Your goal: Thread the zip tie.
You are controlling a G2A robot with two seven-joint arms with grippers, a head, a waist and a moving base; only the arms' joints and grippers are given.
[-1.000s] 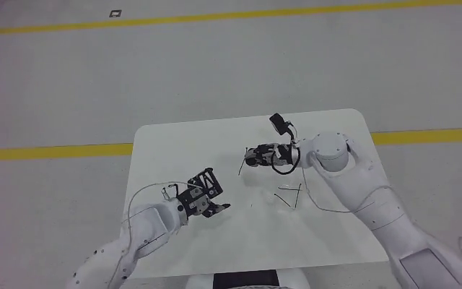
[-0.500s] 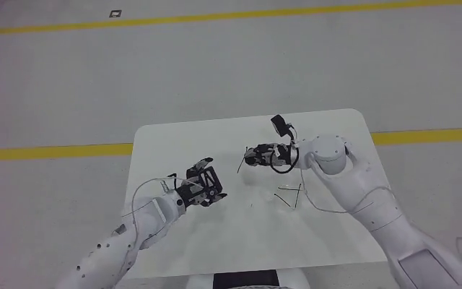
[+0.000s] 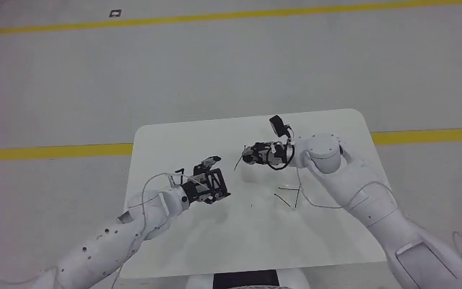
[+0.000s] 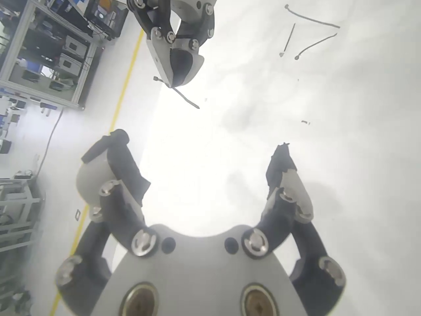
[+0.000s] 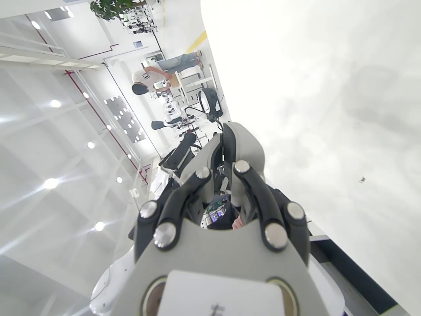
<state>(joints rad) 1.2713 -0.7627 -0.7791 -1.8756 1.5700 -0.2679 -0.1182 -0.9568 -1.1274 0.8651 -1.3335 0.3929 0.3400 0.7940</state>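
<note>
A single black zip tie (image 4: pixel 185 97) is held by the right gripper (image 4: pixel 171 82), whose jaws are pressed together on it near its head end. The small square head is seen sticking out on one side of the tips and the thin strap on the other, slanting away from them. The short stretch of strap between the jaws is covered by them, and whether the free tip touches the white table (image 3: pixel 166 148) cannot be told. The tie is kept around the middle of the table, a little towards its far side. The left gripper (image 4: pixel 197 144) is held opposite, nearer the robot and further left, apart from the tie, with its jaws spread wide and nothing between them; the dark covering at one tip looks ragged. Three loose zip ties (image 4: pixel 312 18) are left lying flat on the table on the right arm's side, close together; whether any two of them touch or cross is too fine to be settled. A small dark speck (image 4: pixel 305 122) is seen on the tabletop between the left gripper and the loose ties, and what it is cannot be made out. In the right wrist view the closed jaws are seen from behind, so their gripping faces are hidden.
</note>
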